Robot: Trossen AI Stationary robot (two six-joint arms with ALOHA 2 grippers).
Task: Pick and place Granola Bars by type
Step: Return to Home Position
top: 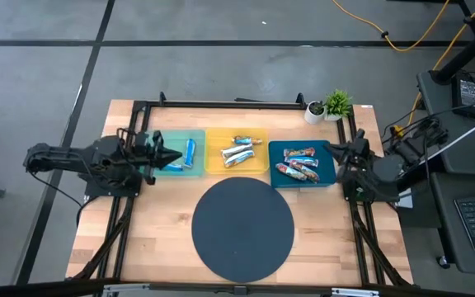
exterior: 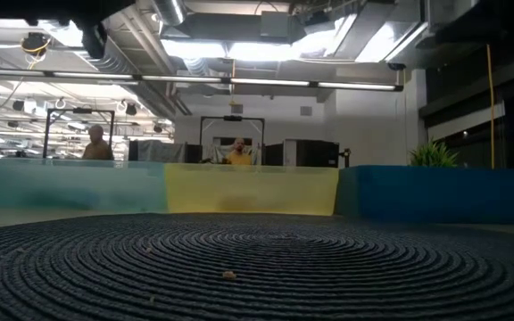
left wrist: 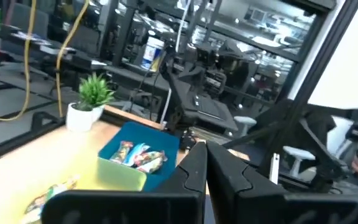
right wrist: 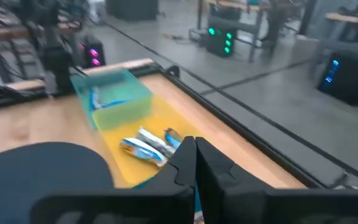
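Note:
Three trays stand in a row at the table's far side. The teal tray [top: 176, 140] holds blue bars [top: 190, 153]. In the yellow tray [top: 258, 165] lie silver-white bars [top: 239, 152], also seen as silver-white bars [right wrist: 146, 148]. Red-brown multicolour bars [top: 298, 163] fill the blue tray [top: 326, 177]; the left wrist view shows these multicolour bars [left wrist: 140, 156]. My left gripper [top: 174, 157] is shut and hovers over the teal tray's left part. My right gripper [top: 335, 148] is shut, beside the blue tray's right edge. In both wrist views, left gripper [left wrist: 205, 157] and right gripper [right wrist: 196, 153], the fingers hold nothing.
A round dark woven mat [top: 242, 225] lies in front of the trays and fills the low view's foreground as mat [exterior: 239, 267]. A small potted plant [top: 336, 105] and a white pot [top: 314, 110] stand at the far right corner. People show in the room behind.

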